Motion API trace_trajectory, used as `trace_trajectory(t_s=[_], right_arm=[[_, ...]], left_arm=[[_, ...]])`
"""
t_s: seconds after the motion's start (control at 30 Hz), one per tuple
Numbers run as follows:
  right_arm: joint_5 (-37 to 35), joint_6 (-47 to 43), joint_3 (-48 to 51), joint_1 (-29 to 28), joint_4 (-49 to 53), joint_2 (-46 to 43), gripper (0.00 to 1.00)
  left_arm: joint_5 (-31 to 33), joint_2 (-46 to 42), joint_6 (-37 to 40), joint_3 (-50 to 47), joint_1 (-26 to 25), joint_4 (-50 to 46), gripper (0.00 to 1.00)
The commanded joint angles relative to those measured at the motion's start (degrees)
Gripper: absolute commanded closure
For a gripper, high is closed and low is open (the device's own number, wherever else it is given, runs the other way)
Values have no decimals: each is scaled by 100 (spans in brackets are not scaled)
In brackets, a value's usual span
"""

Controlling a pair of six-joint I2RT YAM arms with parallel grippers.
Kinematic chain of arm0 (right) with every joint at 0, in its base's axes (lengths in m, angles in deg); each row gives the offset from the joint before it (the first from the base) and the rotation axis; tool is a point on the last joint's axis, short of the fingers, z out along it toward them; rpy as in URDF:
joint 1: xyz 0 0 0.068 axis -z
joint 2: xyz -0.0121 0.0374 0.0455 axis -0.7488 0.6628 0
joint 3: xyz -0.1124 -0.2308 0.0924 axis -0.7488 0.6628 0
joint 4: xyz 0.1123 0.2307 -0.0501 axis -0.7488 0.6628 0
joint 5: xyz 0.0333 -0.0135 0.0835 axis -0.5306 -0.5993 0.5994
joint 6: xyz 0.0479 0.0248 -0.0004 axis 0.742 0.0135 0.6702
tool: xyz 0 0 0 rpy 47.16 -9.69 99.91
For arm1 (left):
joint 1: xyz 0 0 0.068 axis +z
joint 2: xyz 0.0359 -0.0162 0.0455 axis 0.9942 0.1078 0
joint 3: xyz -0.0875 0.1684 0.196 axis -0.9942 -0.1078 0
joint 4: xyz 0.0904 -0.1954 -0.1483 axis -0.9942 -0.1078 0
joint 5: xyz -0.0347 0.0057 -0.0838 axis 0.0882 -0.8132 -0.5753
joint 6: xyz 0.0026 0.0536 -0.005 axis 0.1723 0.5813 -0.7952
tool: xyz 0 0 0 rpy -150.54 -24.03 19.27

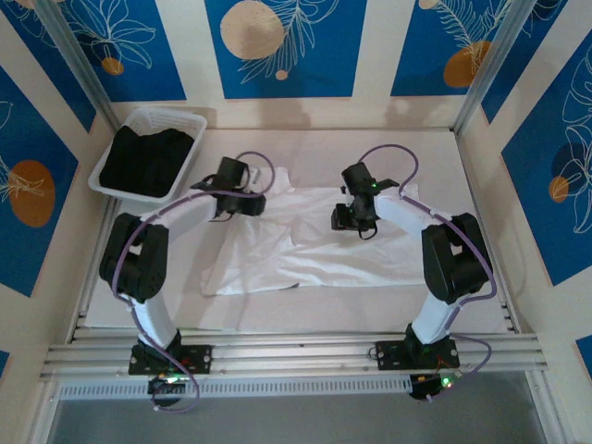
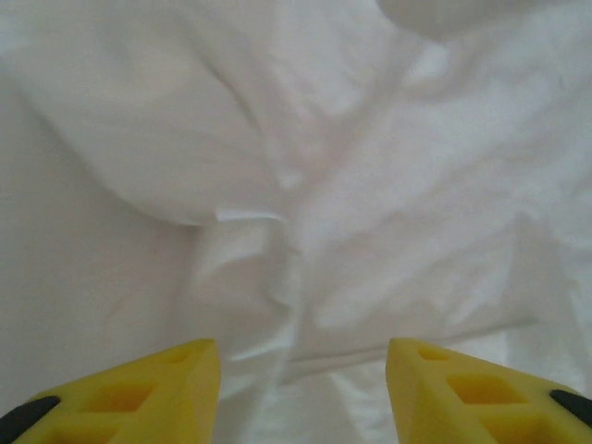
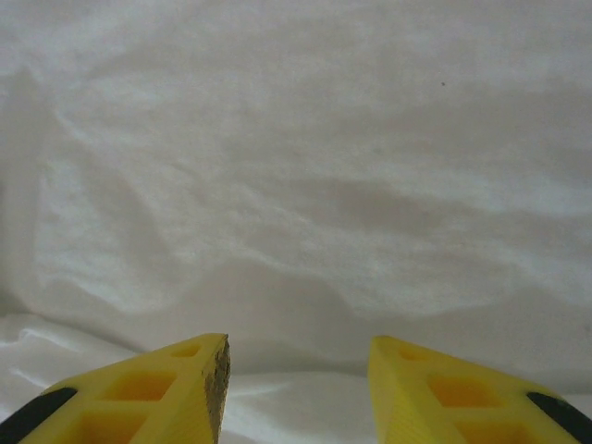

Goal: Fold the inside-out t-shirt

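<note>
The inside-out t-shirt (image 1: pixel 314 254) lies spread and creased across the middle of the white table, with one sleeve pointing toward the back left. My left gripper (image 1: pixel 242 205) hovers over the shirt's back left part, its yellow fingers apart. In the left wrist view the left gripper (image 2: pixel 301 356) is open above rumpled folds and a hem edge of the t-shirt (image 2: pixel 370 185). My right gripper (image 1: pixel 356 220) is over the shirt's upper middle. In the right wrist view the right gripper (image 3: pixel 298 347) is open over the t-shirt (image 3: pixel 305 166), with nothing between its fingers.
A white plastic basket (image 1: pixel 111 162) stands at the back left corner and holds a black garment (image 1: pixel 146 159). Blue patterned walls close the table in on three sides. A metal rail (image 1: pixel 296 351) runs along the near edge by the arm bases.
</note>
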Motion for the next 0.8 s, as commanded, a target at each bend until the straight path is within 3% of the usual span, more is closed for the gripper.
trace_trajectory(t_s=[0.0,0.2,0.53,0.77], right_arm=[[-31,-70,-91,-83,25,64,55],[-109,-116,-138,-140,33,83,55],[-214,-201,-35,-141,10,28,55],[-200,-246,-59,-126,9,-5,55]], left_arm=[[-1027,71,-755,-51,697,444,46],[-1637,1113,-1343,872,1260,449,42],[-934,2860,-812,3340,1291,-932,41],[-858,3747,-577,4745,1249,-1856,42]])
